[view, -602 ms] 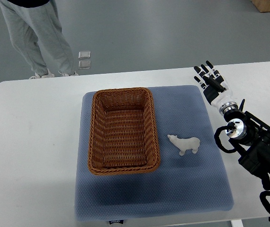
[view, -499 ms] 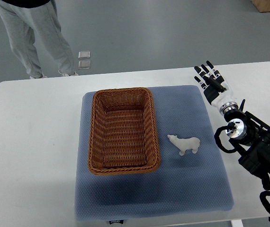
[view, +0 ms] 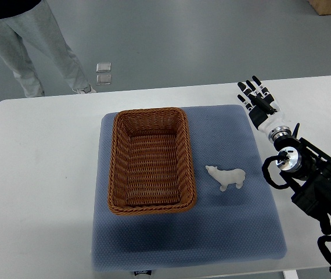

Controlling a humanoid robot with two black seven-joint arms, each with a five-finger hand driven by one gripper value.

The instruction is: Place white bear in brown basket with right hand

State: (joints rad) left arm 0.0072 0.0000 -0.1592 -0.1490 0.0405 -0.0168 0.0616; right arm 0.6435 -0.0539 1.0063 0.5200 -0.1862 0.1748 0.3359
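Note:
A small white bear [view: 227,176] lies on its side on the blue mat [view: 235,226], just right of the brown wicker basket [view: 118,168]. The basket holds nothing that I can see. My right hand [view: 257,99] hovers over the table's far right, beyond the mat's corner, fingers spread and pointing away, holding nothing. It is well above and to the right of the bear. The right arm [view: 310,186] runs down to the lower right corner. No left arm shows.
The blue mat lies on a white table [view: 38,192]. A person's grey-trousered legs [view: 38,46] stand on the floor beyond the table's far left. A small pale object [view: 103,72] lies on the floor near them.
The person's legs have shifted left, toward the frame's edge. My right hand, the bear and the basket have stayed put.

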